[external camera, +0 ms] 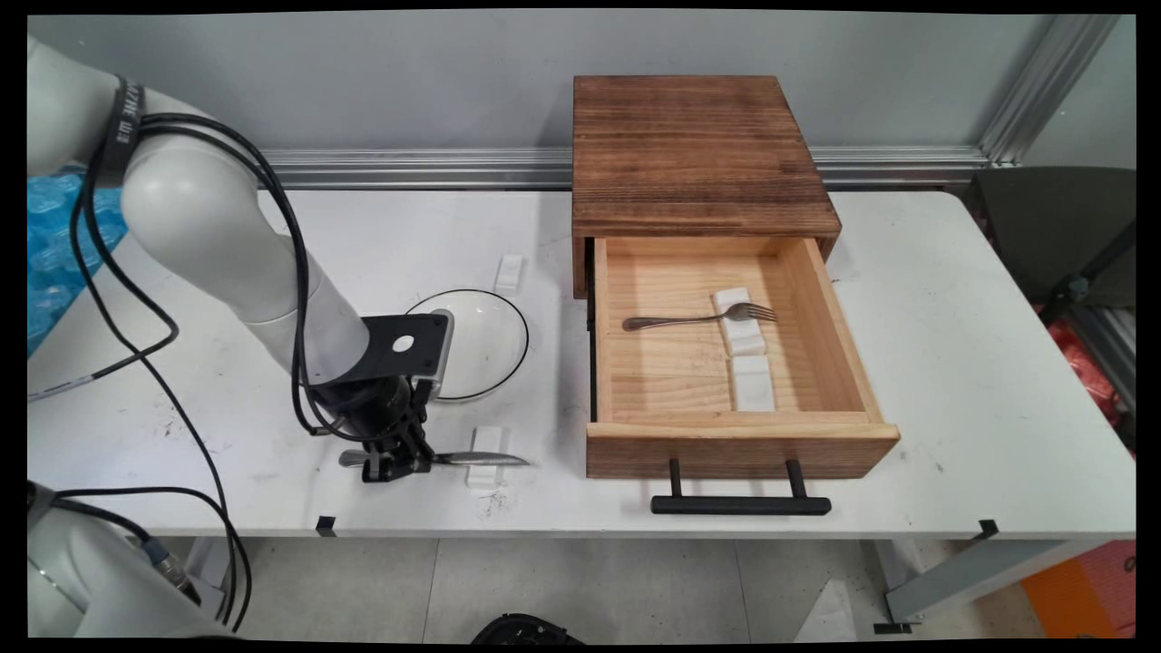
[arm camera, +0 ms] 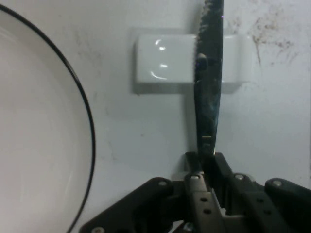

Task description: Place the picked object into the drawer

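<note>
At the worktop's near edge, the black tool clamps a serrated table knife at the handle end, its blade lying across a small white rest. The knife looks stiff, thin and slick, best held at the handle. A black-rimmed white plate sits just behind; a fork lies in the open wooden drawer.

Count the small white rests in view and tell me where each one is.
4. One behind the plate; one under the knife in the gripper; two in the drawer, one under the fork, one nearer the front.
</note>
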Robot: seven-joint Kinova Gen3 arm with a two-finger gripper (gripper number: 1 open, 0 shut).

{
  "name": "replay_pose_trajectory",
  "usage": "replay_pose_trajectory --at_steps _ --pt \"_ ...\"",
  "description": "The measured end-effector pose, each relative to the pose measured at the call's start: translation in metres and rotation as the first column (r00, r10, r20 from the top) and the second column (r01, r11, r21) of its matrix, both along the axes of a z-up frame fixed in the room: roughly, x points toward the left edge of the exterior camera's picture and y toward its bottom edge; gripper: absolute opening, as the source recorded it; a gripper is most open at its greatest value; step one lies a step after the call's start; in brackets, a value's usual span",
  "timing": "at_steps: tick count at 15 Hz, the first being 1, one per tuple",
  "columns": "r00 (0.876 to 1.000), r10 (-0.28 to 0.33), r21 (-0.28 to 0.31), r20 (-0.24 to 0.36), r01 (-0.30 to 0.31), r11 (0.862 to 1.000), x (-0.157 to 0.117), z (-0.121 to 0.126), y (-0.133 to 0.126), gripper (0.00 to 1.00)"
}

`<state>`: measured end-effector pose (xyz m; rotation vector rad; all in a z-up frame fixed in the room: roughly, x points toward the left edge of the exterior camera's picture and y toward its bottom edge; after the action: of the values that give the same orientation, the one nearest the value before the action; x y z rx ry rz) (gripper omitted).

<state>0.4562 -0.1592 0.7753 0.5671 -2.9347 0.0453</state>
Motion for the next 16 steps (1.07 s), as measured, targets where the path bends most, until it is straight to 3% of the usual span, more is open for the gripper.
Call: replay_pose_trajectory --at_steps 8,16 --pt "1.000 0.001 0.014 -0.008 -0.001 1.000 -0.001 0.020 0.002 0.00" --pt "1.000 0.006 0.006 0.008 -0.007 1.000 0.001 0.097 0.011 0.00"
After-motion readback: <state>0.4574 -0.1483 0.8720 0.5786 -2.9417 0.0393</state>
